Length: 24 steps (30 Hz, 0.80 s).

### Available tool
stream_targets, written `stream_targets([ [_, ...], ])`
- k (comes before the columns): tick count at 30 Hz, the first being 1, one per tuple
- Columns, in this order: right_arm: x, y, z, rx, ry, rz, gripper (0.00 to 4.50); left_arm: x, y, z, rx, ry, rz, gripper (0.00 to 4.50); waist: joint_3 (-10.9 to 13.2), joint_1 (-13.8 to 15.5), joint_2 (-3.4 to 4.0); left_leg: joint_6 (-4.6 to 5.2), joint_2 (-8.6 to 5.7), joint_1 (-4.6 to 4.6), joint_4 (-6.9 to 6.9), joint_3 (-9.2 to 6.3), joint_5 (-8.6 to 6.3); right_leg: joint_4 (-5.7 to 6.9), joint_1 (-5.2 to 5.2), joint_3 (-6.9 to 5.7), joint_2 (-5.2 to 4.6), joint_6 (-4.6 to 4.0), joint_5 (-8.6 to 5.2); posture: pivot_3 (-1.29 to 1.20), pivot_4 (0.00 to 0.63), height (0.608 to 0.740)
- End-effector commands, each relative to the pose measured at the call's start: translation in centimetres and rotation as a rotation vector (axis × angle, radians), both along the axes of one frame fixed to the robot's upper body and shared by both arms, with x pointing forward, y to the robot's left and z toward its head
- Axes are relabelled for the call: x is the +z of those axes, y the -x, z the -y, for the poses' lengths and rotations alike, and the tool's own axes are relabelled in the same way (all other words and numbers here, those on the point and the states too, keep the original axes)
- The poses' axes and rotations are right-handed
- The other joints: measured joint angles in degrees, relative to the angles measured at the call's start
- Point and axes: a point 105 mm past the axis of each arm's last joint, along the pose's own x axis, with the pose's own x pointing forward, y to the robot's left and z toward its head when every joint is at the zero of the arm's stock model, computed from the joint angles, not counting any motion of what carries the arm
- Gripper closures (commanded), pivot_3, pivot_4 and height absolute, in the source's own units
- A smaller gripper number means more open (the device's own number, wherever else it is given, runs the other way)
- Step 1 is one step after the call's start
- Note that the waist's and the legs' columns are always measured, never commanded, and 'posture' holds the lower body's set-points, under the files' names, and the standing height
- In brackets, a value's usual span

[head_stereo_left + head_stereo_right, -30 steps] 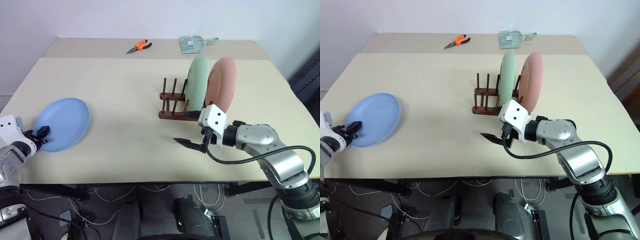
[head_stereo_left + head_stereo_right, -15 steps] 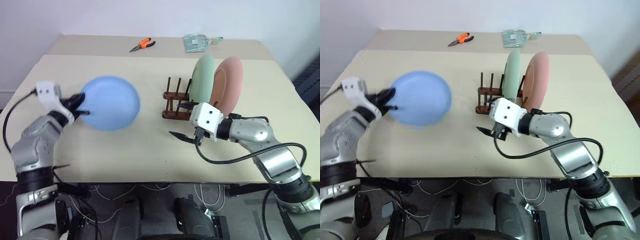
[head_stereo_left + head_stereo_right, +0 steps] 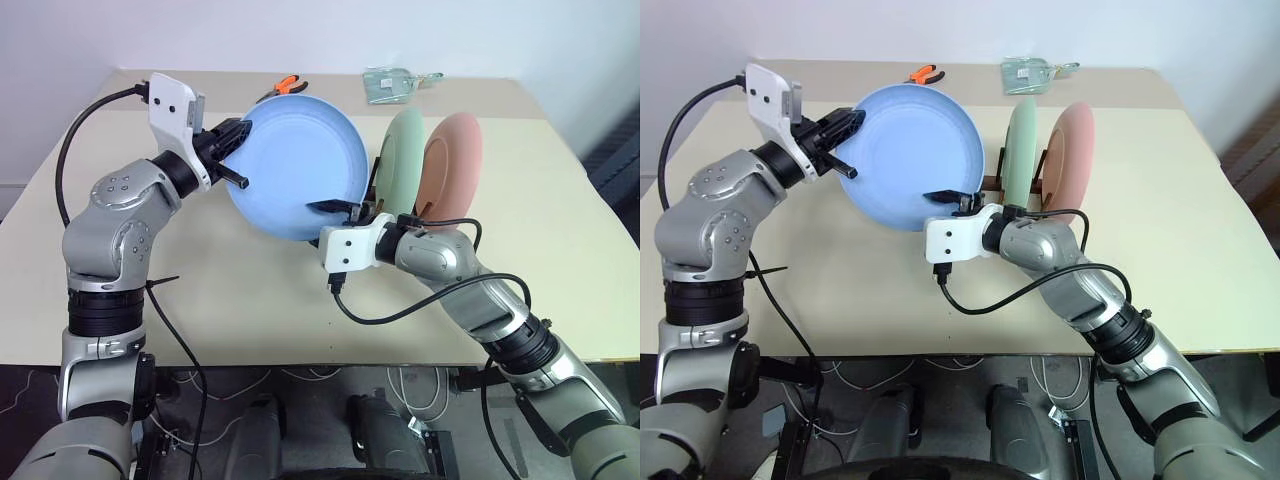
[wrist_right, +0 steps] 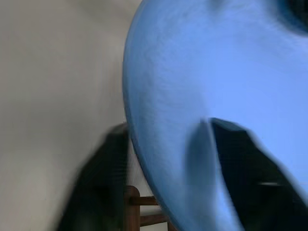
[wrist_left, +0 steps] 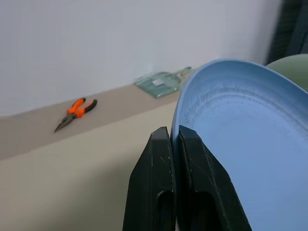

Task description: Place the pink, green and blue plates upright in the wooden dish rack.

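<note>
The blue plate (image 3: 295,165) hangs tilted in the air in front of the wooden dish rack (image 4: 131,202), which it mostly hides. My left gripper (image 3: 232,150) is shut on the plate's left rim; in the left wrist view its fingers (image 5: 159,159) pinch that rim. My right gripper (image 3: 335,208) is at the plate's lower right rim, open, with one finger (image 4: 240,163) on the plate's face and the other behind it. The green plate (image 3: 405,160) and the pink plate (image 3: 450,170) stand upright in the rack, side by side.
Orange pliers (image 5: 74,113) and a clear packet (image 3: 395,83) lie at the far edge of the beige table (image 3: 200,300). A wall stands behind the table. Open tabletop lies to the left and in front of the rack.
My left gripper lifted the blue plate off the table's left side and carried it up and right, in front of the rack. My right gripper rolled, moved left to the plate's lower rim and narrowed.
</note>
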Motion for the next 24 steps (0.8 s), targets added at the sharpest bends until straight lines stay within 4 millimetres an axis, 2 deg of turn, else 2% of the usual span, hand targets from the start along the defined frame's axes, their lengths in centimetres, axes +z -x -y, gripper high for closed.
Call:
stream_targets([
  [1, 1.4, 0.3, -0.6, 0.026, -0.018, 0.061, 4.08, 1.3, 0.9, 0.7, -0.033, -0.002, 0.052, 4.50, 0.0, 0.0, 0.00, 0.00, 0.00, 0.00, 0.01, 0.00, 0.00, 0.02, 0.00, 0.00, 0.00, 0.01, 0.01, 0.00, 0.150, 0.732],
  [2, 1.3, 0.4, -0.6, 0.028, -0.015, 0.061, 4.47, 1.2, 0.9, 0.6, -0.032, -0.001, 0.050, 4.50, 0.0, 0.0, 0.00, 0.00, 0.00, 0.00, 0.02, -0.01, 0.00, 0.03, 0.00, 0.00, 0.00, 0.02, 0.01, 0.00, 0.150, 0.732],
  [4, 1.0, 0.3, -0.6, 0.027, 0.004, 0.077, 4.47, 1.0, 0.7, 0.3, -0.033, 0.040, 0.023, 4.50, 0.0, 0.0, 0.00, 0.00, 0.00, 0.01, 0.02, -0.01, 0.00, 0.05, 0.00, 0.00, 0.01, 0.03, 0.01, 0.00, 0.150, 0.732],
  [7, 1.0, 0.2, -0.7, 0.022, 0.017, 0.114, 4.50, 1.5, 0.6, -0.1, -0.028, 0.083, 0.051, 3.51, 0.0, 0.0, 0.00, -0.01, 0.00, 0.01, 0.03, -0.01, 0.01, 0.05, 0.00, 0.00, 0.00, 0.03, 0.01, 0.00, 0.150, 0.732],
  [8, 0.9, 0.2, -0.8, 0.022, 0.020, 0.124, 4.50, 2.2, 0.5, -0.3, -0.006, 0.102, 0.084, 2.95, 0.0, 0.0, 0.01, -0.01, 0.00, 0.02, 0.03, -0.02, 0.01, 0.06, 0.02, 0.00, 0.01, 0.03, 0.01, 0.00, 0.150, 0.732],
  [10, 1.1, 0.1, -0.9, 0.019, 0.022, 0.154, 4.50, 4.3, -0.1, -2.1, 0.081, 0.204, 0.164, 2.00, 0.0, 0.2, -0.01, -0.06, -0.01, 0.01, 0.04, -0.02, 0.03, 0.07, 0.01, 0.00, 0.00, 0.03, 0.01, 0.00, 0.150, 0.732],
  [12, 1.6, 0.0, -1.0, 0.011, 0.002, 0.185, 4.50, 6.7, -0.6, -5.7, 0.252, 0.293, 0.279, 2.00, 0.0, 0.1, -0.02, -0.10, -0.01, 0.00, 0.05, -0.04, 0.06, 0.08, 0.01, 0.00, 0.01, 0.03, 0.01, 0.00, 0.150, 0.732],
  [14, 2.6, 0.0, -0.9, -0.002, -0.049, 0.230, 4.50, 7.2, -0.9, -9.2, 0.424, 0.237, 0.348, 2.00, 0.0, -0.3, -0.02, -0.12, 0.00, 0.02, 0.03, -0.05, 0.07, 0.12, -0.02, -0.01, 0.03, 0.04, 0.02, 0.00, 0.150, 0.732],
  [15, 3.4, 0.1, -0.8, -0.011, -0.114, 0.231, 4.50, 7.0, -0.8, -10.5, 0.496, 0.155, 0.387, 2.00, 0.0, -0.5, -0.02, -0.13, 0.00, 0.07, 0.01, -0.03, 0.08, 0.17, -0.03, 0.00, 0.03, 0.05, 0.02, 0.00, 0.150, 0.732],
  [17, 4.7, 0.4, -0.7, -0.015, -0.227, 0.230, 4.50, 6.4, -0.7, -12.3, 0.551, 0.124, 0.412, 2.00, 0.0, -0.7, -0.01, -0.14, 0.00, 0.23, -0.13, -0.01, 0.08, 0.32, -0.01, 0.02, 0.03, 0.07, 0.01, 0.00, 0.150, 0.732],
  [20, 6.4, 1.6, -0.8, 0.013, -0.459, 0.144, 4.50, 3.9, -0.9, -14.0, 0.615, -0.047, 0.411, 2.00, 0.0, -0.2, -0.02, -0.18, 0.01, 0.27, -0.13, -0.03, 0.11, 0.45, -0.01, 0.00, 0.03, 0.10, -0.02, 0.00, 0.150, 0.732],
  [22, 8.0, 2.5, -0.8, 0.047, -0.683, 0.032, 4.50, 0.5, -1.4, -13.7, 0.555, -0.095, 0.324, 2.00, 0.0, -0.1, -0.02, -0.19, 0.01, 0.27, -0.11, -0.03, 0.11, 0.47, 0.02, 0.00, 0.03, 0.10, -0.02, 0.00, 0.150, 0.732],
  [24, 9.3, 2.9, -0.3, 0.068, -0.919, -0.127, 4.50, -3.1, -1.7, -11.9, 0.445, -0.088, 0.221, 2.00, 0.0, 0.3, -0.02, -0.20, 0.01, 0.26, -0.07, -0.03, 0.12, 0.47, 0.05, -0.01, 0.02, 0.09, -0.02, 0.00, 0.150, 0.732],
])
